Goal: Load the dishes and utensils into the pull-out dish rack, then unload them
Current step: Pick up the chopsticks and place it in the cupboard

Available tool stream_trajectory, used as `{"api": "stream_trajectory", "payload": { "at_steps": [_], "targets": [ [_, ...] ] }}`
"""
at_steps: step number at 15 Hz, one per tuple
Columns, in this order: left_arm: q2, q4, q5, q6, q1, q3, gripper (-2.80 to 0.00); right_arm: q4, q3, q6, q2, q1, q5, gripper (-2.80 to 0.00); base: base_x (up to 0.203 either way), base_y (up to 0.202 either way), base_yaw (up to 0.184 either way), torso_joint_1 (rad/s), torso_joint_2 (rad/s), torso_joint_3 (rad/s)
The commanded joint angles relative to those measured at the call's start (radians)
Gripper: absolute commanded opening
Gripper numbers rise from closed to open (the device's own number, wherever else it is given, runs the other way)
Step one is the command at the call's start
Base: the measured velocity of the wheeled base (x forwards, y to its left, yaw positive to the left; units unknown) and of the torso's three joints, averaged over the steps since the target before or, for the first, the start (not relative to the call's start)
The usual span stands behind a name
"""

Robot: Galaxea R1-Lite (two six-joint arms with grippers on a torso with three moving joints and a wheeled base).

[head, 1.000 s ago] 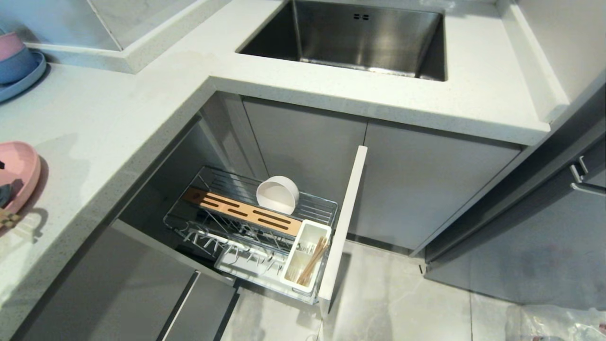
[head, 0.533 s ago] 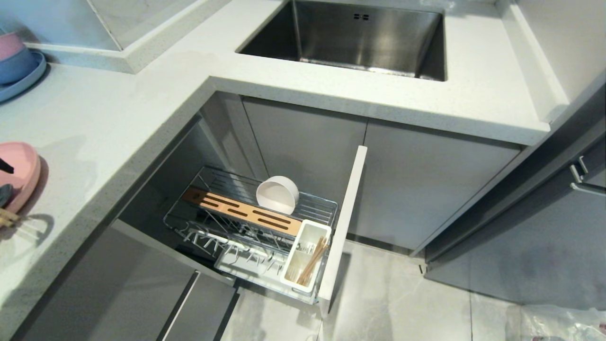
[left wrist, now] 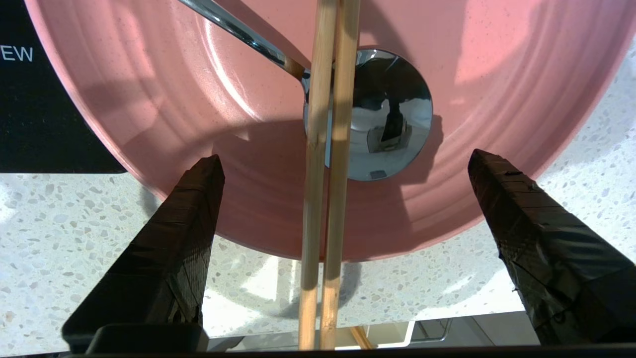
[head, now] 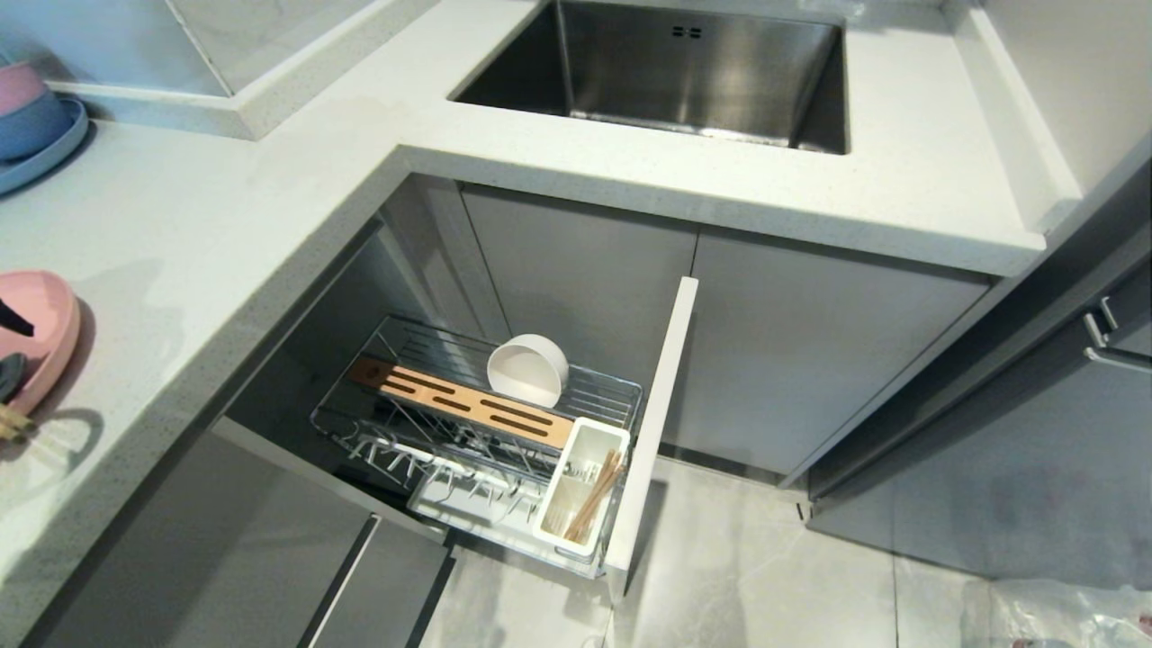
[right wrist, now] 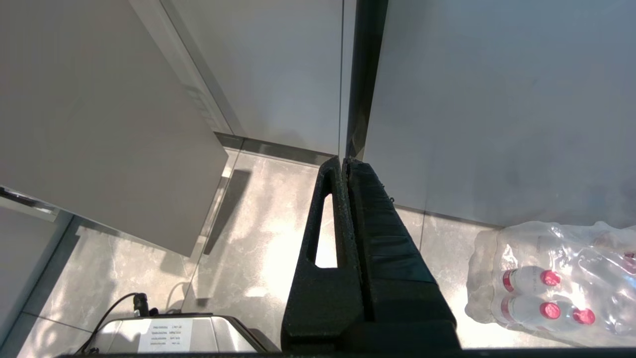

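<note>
Left wrist view: left gripper [left wrist: 343,164] jaws spread wide, straddling chopsticks [left wrist: 323,199] above pink plate [left wrist: 149,99].

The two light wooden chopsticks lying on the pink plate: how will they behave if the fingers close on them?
The light wooden chopsticks look thin and stiff, probably light. Round, they may roll or split apart when squeezed. They rest across the silver metal spoon and the salmon-pink round plate's rim, so lifting might disturb the spoon.
</note>
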Motion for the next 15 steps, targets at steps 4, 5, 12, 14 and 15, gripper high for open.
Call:
{"api": "stream_trajectory", "payload": {
  "at_steps": [4, 5, 12, 14, 15],
  "targets": [
    [0.008, 0.004, 0.002, -0.003, 0.001, 0.000, 0.00, 0.000, 0.002, 0.000, 0.001, 0.000, 0.000, -2.80, 0.000, 0.000, 0.000, 0.000, 0.00, 0.000],
    [0.008, 0.004, 0.002, 0.000, -0.001, 0.002, 0.00, 0.000, 0.002, 0.000, 0.001, 0.001, 0.000, -2.80, 0.000, 0.000, 0.000, 0.000, 0.00, 0.000],
    [0.011, 0.004, 0.000, 0.000, -0.007, -0.001, -2.80, 0.000, 0.002, 0.002, 0.001, 0.000, 0.000, -2.80, 0.000, 0.000, 0.000, 0.000, 0.00, 0.000],
    [0.011, 0.004, 0.000, -0.001, -0.009, -0.004, -2.80, 0.000, 0.002, 0.000, 0.001, 0.000, 0.000, -2.80, 0.000, 0.000, 0.000, 0.000, 0.00, 0.000],
    [0.011, 0.004, 0.000, -0.001, -0.010, -0.006, -2.80, 0.000, 0.002, 0.002, 0.001, 0.000, 0.000, -2.80, 0.000, 0.000, 0.000, 0.000, 0.00, 0.000]
  ]
}}
